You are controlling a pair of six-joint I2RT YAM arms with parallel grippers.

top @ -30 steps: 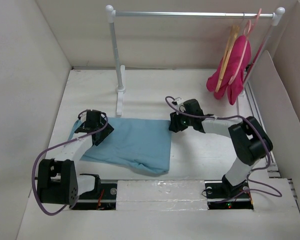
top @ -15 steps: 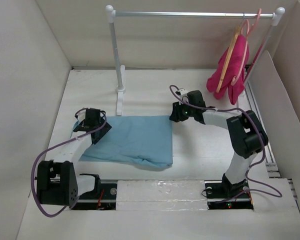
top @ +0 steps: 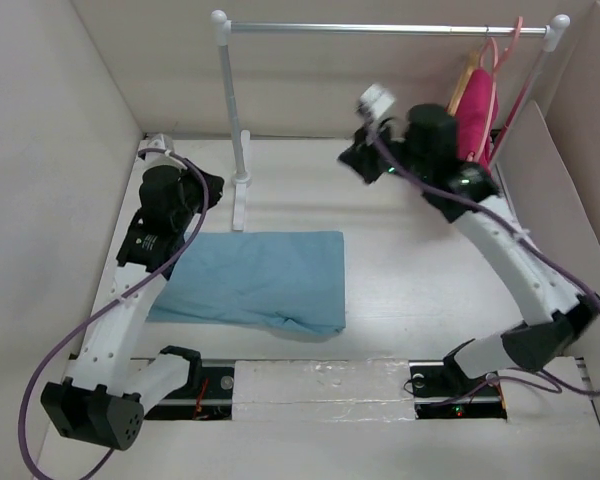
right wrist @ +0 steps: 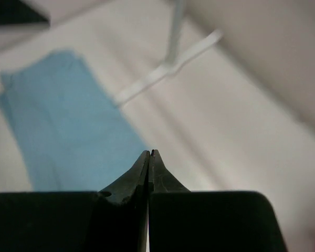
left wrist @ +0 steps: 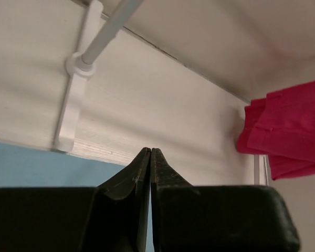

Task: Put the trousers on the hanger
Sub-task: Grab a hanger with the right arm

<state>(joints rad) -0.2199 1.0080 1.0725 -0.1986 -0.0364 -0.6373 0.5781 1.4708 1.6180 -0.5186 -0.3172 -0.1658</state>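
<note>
The light blue trousers (top: pixel 250 280) lie folded flat on the table, also seen in the left wrist view (left wrist: pixel 31 167) and the right wrist view (right wrist: pixel 63 121). The tan wooden hanger (top: pixel 466 72) hangs at the right end of the rail, mostly hidden behind my right arm. My left gripper (top: pixel 209 188) is raised above the trousers' far left corner, shut and empty (left wrist: pixel 149 151). My right gripper (top: pixel 351 160) is high over the back of the table, shut on nothing (right wrist: pixel 150 153). Neither gripper touches the trousers.
A white clothes rack has its left post and foot (top: pixel 240 190) just behind the trousers and its rail (top: pixel 380 29) across the back. A magenta garment (top: pixel 477 115) on a pink hanger (top: pixel 502 45) hangs at the right. Walls stand on three sides.
Both grippers have let go of the trousers' far corners, shut, and risen up and back. The trousers now lie flatter on the table.
</note>
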